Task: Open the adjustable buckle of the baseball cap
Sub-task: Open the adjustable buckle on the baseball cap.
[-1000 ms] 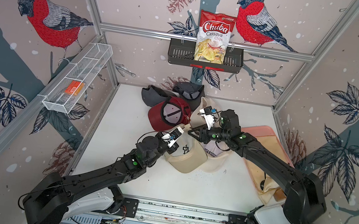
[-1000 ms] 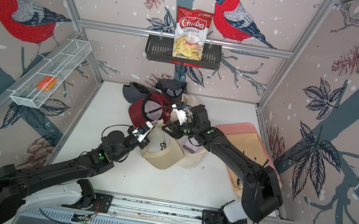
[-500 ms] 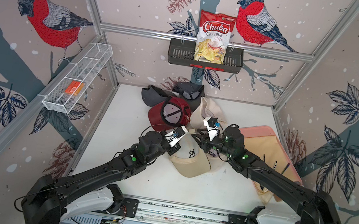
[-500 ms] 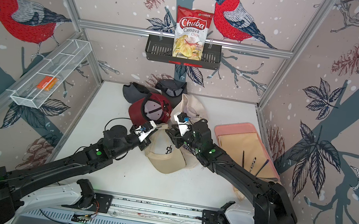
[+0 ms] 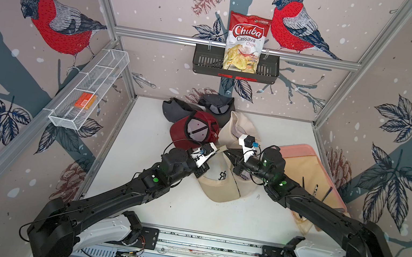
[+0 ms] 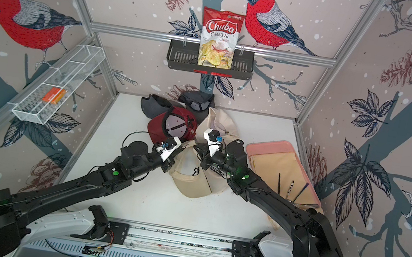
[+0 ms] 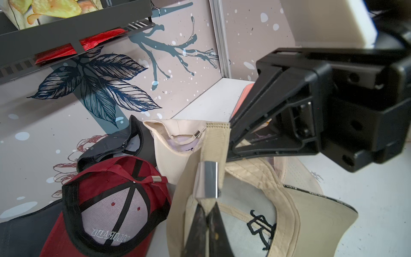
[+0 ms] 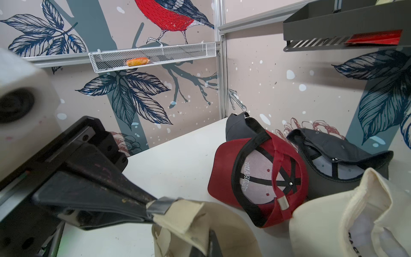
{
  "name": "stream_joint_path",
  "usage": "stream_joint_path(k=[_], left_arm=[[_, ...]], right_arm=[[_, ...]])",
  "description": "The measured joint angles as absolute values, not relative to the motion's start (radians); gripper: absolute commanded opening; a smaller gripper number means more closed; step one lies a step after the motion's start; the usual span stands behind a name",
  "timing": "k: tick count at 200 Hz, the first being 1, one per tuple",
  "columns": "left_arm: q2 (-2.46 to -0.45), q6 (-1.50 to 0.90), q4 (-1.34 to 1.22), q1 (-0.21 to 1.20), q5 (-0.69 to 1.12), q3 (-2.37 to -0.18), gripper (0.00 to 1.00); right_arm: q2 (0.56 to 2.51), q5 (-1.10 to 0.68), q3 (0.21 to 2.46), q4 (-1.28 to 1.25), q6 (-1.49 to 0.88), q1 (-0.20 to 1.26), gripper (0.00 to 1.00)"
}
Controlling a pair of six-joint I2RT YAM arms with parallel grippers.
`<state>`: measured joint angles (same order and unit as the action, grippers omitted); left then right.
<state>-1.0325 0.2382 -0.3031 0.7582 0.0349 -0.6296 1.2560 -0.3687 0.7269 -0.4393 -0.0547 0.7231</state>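
The metal buckle (image 7: 205, 180) of the beige cap (image 7: 289, 211) is too small to make out in both top views, and the right gripper (image 7: 232, 142) tips are hidden behind the strap (image 7: 215, 140); it is clenched on the strap's free end. The left gripper (image 7: 208, 217) pinches the strap, buckle touching its tips, between the 2 grippers.

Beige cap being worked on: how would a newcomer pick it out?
On the white tabletop, fabric caps are heaped toward the bird-patterned back wall. The beige fabric baseball cap lies nearest the front. Only it shows a black stitched monogram inside.
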Motion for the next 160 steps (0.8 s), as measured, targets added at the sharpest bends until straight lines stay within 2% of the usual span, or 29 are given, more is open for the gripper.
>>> stream_joint_path(k=[19, 37, 69, 144, 160], left_arm=[[-1.036, 0.227, -0.291, 0.756, 0.054, -0.651, 0.18], [-1.03, 0.203, -0.273, 0.753, 0.058, -0.69, 0.27], [-1.031, 0.183, -0.231, 0.752, 0.095, -0.767, 0.37], [-1.149, 0.162, -0.185, 0.752, 0.164, -0.859, 0.41], [-1.182, 0.154, -0.192, 0.752, 0.179, -0.878, 0.35]], right_arm=[[1.235, -0.369, 0.73, -0.44, -0.082, 0.722, 0.0], [1.23, -0.347, 0.747, -0.432, -0.105, 0.726, 0.0], [1.229, -0.34, 0.766, -0.41, -0.112, 0.732, 0.0], [1.23, -0.311, 0.789, -0.37, -0.127, 0.749, 0.0], [1.232, -0.302, 0.793, -0.354, -0.115, 0.759, 0.0]])
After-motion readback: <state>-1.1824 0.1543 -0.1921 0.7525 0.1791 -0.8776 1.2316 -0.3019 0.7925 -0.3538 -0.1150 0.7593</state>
